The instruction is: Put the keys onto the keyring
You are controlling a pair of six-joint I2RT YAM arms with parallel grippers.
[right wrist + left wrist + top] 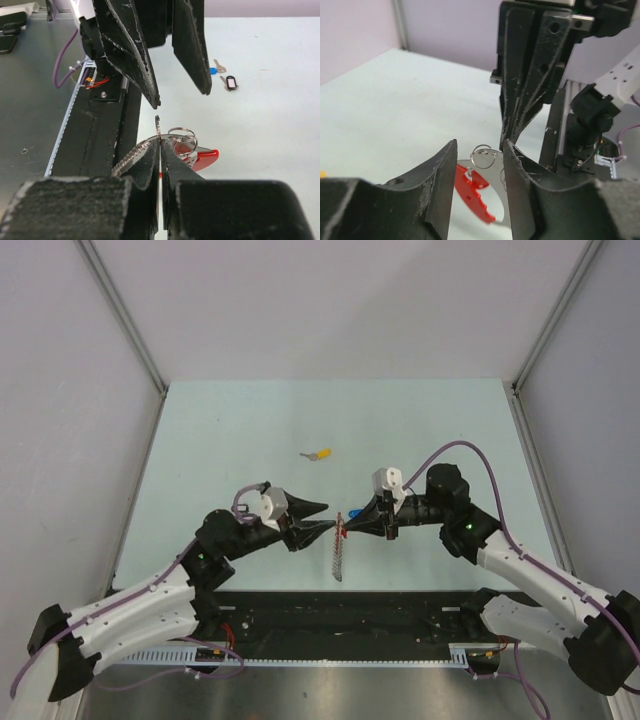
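Left gripper point(330, 515) and right gripper point(345, 529) meet nearly tip to tip near the table's point(250, 430) front edge, the keyring point(340, 550) hanging between, closing that gap. Behind them the table lies open, save a yellow key point(321, 454) and a blue-capped one with a black tag.

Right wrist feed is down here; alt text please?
The right gripper, jaws shut, pinches the keyring by a thin metal ring, its chain and red tag on either side of the jaws. The left gripper hangs above with jaws open; a blue-capped key and black tag lie beyond.
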